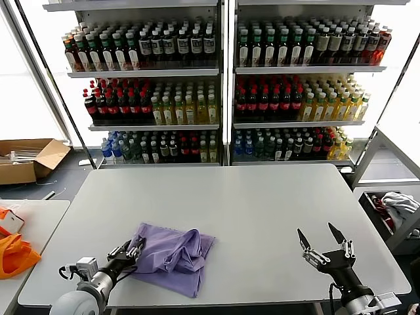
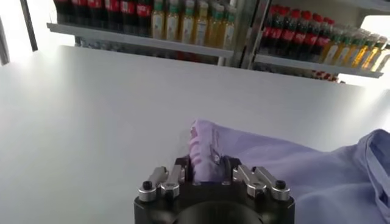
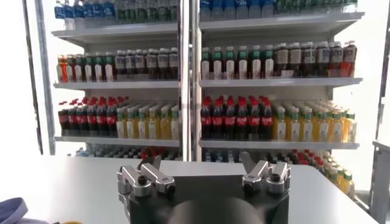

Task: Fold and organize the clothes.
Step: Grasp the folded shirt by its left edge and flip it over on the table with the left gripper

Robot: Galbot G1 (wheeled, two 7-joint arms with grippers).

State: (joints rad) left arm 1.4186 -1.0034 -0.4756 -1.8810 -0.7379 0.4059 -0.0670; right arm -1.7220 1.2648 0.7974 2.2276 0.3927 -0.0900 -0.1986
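Observation:
The lavender T-shirt (image 1: pixel 174 257) lies crumpled near the front left of the grey table (image 1: pixel 262 203). My left gripper (image 1: pixel 133 252) sits at the shirt's left edge, closing on a bunched fold of the fabric. In the left wrist view that bunched fold (image 2: pixel 204 152) stands up between the fingers of the left gripper (image 2: pixel 206 171), and the rest of the shirt spreads away over the table. My right gripper (image 1: pixel 323 237) hovers open above the front right of the table, with nothing between its fingers (image 3: pixel 247 159); it faces the shelves.
Drink shelves (image 1: pixel 223 85) stand behind the table. An orange fabric (image 1: pixel 14 254) lies on a side table at the left, with a cardboard box (image 1: pixel 29 159) on the floor beyond. A bin holding a white cloth bundle (image 1: pixel 397 205) stands at the right.

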